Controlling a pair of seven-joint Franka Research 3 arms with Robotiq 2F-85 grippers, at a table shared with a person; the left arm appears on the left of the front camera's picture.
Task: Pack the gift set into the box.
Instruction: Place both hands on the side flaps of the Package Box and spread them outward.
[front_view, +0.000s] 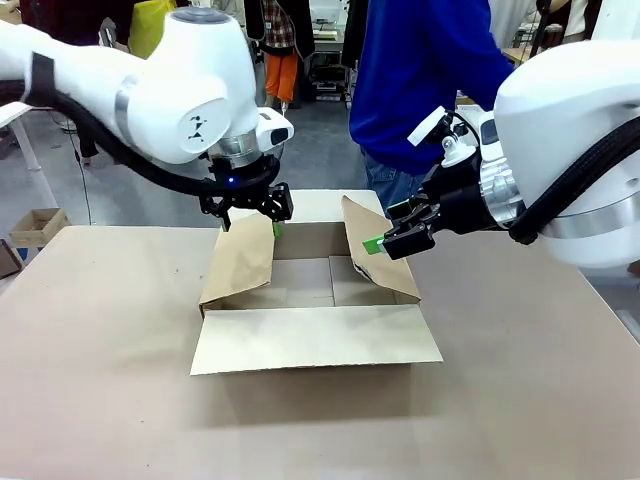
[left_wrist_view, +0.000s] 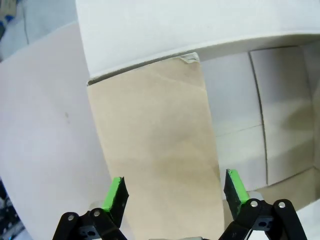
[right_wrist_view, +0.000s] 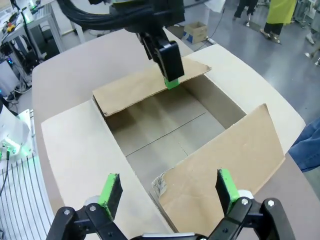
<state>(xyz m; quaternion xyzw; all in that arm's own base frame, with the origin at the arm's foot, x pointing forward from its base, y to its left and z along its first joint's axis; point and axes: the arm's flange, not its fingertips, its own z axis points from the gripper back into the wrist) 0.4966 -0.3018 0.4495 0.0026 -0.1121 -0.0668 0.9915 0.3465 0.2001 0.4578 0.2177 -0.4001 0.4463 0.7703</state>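
Tabletop of smooth, matt beige lies nearest us, and on it, near the middle, sits the box, a brown corrugated carton with its mouth facing straight up. We read its long axis as running across the table from the robot's left to its right. Its near flap, a broad flat rectangle, is folded outward and juts out above the table toward us. Behind it the cavity shows plain cardboard walls and a floor crossed by straight seams where the bottom panels meet. The 2 short side flaps rise at a slant, their kraft faces dull and slightly mottled; in the right wrist view the right flap has a torn, ragged corner. The left gripper hangs over the far end of the left flap; in the left wrist view its green pads stand wide apart on either side of that flap, with a gap on each side, grasping nothing. The right gripper is at the outer side of the right flap, near its top edge, and in its own wrist view its fingers are likewise spread wide and hold nothing. The fourth flap is folded outward at the far side. Beyond the table edge stands a person in a blue top, and a small cardboard box rests on the grey floor at far left.
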